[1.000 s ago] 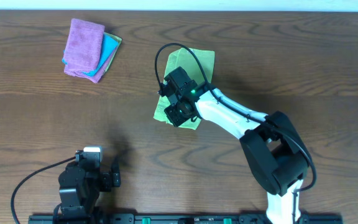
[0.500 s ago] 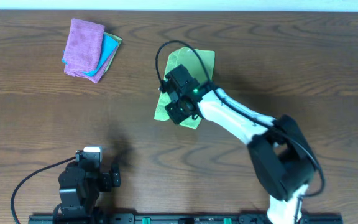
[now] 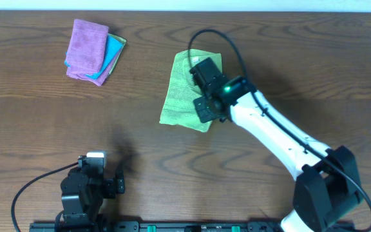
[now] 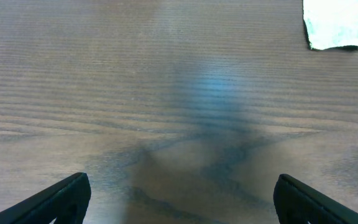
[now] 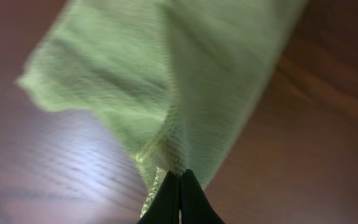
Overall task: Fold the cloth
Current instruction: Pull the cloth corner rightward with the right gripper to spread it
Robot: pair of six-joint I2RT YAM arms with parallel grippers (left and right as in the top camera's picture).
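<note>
Right arm has shifted toward frame right with the green cloth pinched; left arm is unchanged.

I note the right gripper [image 5: 180,188] is clamped shut on a bunched edge of the green cloth [image 3: 178,96], which rises as a fold from the fingertips in the right wrist view. One second ago its head sat over the cloth's lower left edge; overhead it is now over the cloth's right side, so the left part lies uncovered. The cloth remains at upper centre of the table [image 3: 44,129], its lower left corner where it was. The left gripper [image 4: 182,199] stays parked at lower left, fingers spread wide apart with nothing between them. The stack of folded cloths [image 3: 92,51] at upper left has not moved.
</note>
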